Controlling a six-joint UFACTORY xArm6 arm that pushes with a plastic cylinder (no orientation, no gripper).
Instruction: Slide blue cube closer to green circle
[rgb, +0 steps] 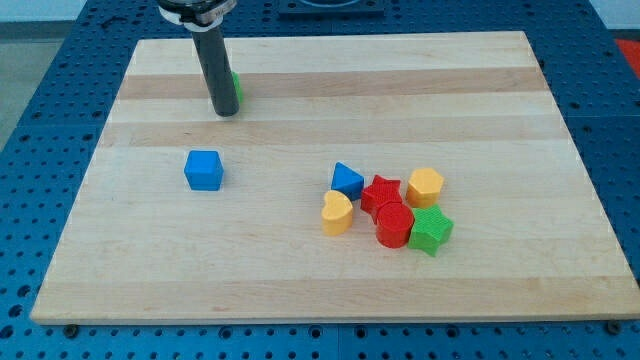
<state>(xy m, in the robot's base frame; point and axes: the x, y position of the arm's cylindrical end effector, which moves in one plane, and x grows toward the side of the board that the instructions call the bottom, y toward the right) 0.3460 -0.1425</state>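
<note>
Pale wood-grain counter (300, 280). My tip (225, 112), a plain matte rod end with no jaws to part or close, hides most of green circle (237, 88). Matte blue cube (204, 170) lies below, apart.

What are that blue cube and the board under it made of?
Blue cube: probably moulded or printed plastic, judging by its uniform colour and matte faces. Board: looks like pale wood, with visible grain and glued strips.
</note>
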